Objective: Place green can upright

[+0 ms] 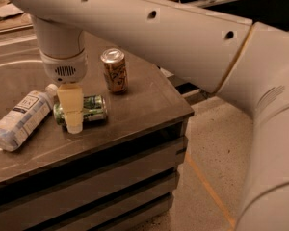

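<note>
The dark counter [139, 107] stands on a pale speckled floor [216, 143] marked with an orange line [208, 189]. The green can [92, 109] lies on its side near the front edge. The pincer [74, 125] hangs right down over its left end; I cannot tell whether it grips. A brown can [114, 70] stands upright behind, and a clear bottle [20, 122] lies to the left.

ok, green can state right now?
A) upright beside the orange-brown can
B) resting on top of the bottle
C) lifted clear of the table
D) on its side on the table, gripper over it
D: the green can lies on its side on the table, with the gripper down over the end nearest the bottle. Only the orange-brown can stands upright.
</note>
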Motion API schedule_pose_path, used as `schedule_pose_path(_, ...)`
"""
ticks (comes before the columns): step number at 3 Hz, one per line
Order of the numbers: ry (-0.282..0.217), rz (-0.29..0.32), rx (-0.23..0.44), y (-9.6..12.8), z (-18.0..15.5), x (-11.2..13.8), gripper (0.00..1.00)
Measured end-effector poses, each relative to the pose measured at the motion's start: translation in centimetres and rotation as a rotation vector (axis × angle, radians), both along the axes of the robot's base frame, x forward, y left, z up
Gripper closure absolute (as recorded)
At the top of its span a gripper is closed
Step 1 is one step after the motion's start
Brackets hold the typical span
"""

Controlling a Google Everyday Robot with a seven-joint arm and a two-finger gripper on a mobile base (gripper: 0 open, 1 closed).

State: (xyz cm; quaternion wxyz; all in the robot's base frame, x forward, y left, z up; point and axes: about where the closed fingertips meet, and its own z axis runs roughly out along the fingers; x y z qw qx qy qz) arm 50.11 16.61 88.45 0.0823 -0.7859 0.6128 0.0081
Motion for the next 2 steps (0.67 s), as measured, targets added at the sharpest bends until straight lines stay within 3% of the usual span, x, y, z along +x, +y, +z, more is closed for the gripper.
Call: schedule_pose_path(2,0.020,-0.113,-0.056,0.00,-3.00,0.34,0.00)
